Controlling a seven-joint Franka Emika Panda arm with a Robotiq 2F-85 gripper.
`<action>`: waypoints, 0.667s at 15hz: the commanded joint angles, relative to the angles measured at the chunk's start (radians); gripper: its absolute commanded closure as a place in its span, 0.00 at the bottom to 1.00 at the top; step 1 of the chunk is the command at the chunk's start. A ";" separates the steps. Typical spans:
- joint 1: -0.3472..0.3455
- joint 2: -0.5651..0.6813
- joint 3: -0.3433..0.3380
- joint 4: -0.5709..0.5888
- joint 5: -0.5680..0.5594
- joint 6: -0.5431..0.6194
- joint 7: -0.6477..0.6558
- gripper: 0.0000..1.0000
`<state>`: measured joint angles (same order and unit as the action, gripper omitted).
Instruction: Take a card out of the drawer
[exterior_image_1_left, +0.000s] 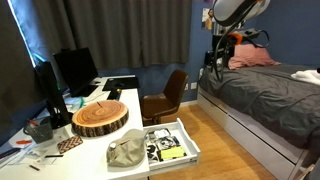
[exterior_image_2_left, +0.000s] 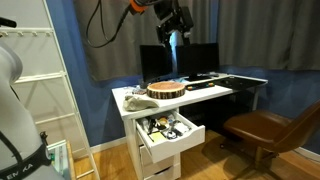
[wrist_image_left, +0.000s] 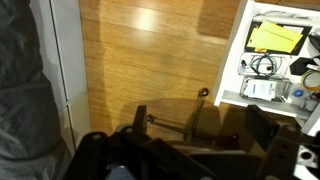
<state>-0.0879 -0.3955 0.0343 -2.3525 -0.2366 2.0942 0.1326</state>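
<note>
1. Wrist view, nearest the lens: the gripper (wrist_image_left: 197, 125) is a dark shape along the bottom edge, its fingers spread apart and grasping nothing.
2. Beneath it lies bare wood floor (wrist_image_left: 150, 60), with the gray bed cover (wrist_image_left: 20, 90) along the left edge.
3. At the right edge of that view is the drawer (wrist_image_left: 238, 60), pulled open and cluttered with cables and small items. A yellow rectangular sheet (wrist_image_left: 275, 38) lies flat at its far end; whether it is a card cannot be told.
4. In both exterior views the drawer (exterior_image_1_left: 191, 137) (exterior_image_2_left: 170, 146) juts out from under the white tabletop (exterior_image_1_left: 95, 143).
5. On the tabletop a round wood slab (exterior_image_1_left: 100, 118) lies flat, and a gray cap (exterior_image_1_left: 125, 152) sits at the near edge, just beside the drawer.
6. A brown chair (exterior_image_1_left: 165, 97) stands beyond the drawer.
7. In both exterior views the gripper hangs high in the air, well apart from the drawer.
8. Farthest back are two dark monitors (exterior_image_1_left: 75, 68) and dark curtains (exterior_image_1_left: 130, 30).
</note>
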 joint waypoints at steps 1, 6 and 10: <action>0.033 0.137 0.070 0.089 -0.012 0.004 0.141 0.00; 0.025 0.299 0.194 0.189 -0.123 -0.005 0.539 0.00; 0.117 0.419 0.191 0.242 -0.278 0.007 0.749 0.00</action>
<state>-0.0240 -0.0725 0.2306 -2.1785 -0.4218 2.1068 0.7666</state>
